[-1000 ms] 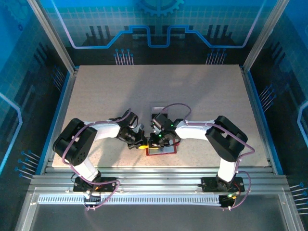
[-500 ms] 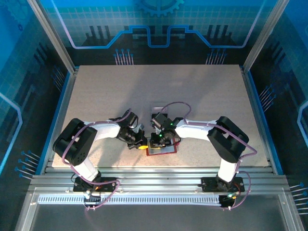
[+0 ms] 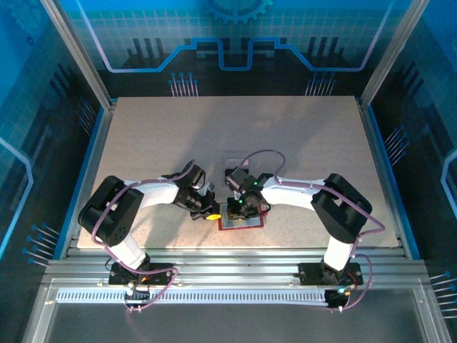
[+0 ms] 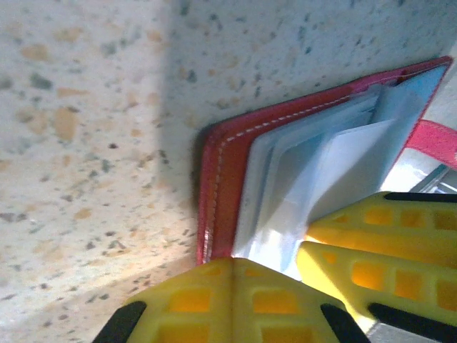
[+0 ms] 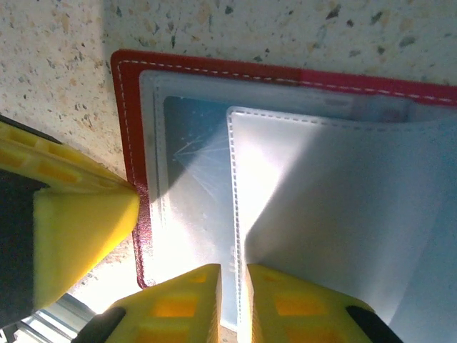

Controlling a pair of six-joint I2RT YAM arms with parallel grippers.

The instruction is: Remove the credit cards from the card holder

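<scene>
Card holder point(image 3: 240, 223) lies open at the table's point(image 3: 143, 143) near edge, centre.
Shut left tool point(image 3: 212, 213) presses its left edge; narrow right tool point(image 3: 234, 212) nips a pale pocket point(image 5: 321, 200) rim: pull slowly, pin firm.

From above, can make out just a red-edged sliver of the wallet point(image 3: 243, 225) beneath the right arm point(image 3: 285, 191), too small to show what lies inside. Closer in from the left wrist, cut off at the right edge and blocked below by yellow jaws. From the right wrist, cropped at right and bottom; cannot tell whether the milky, glare-washed pockets point(image 5: 321, 200) hold cards.
</scene>
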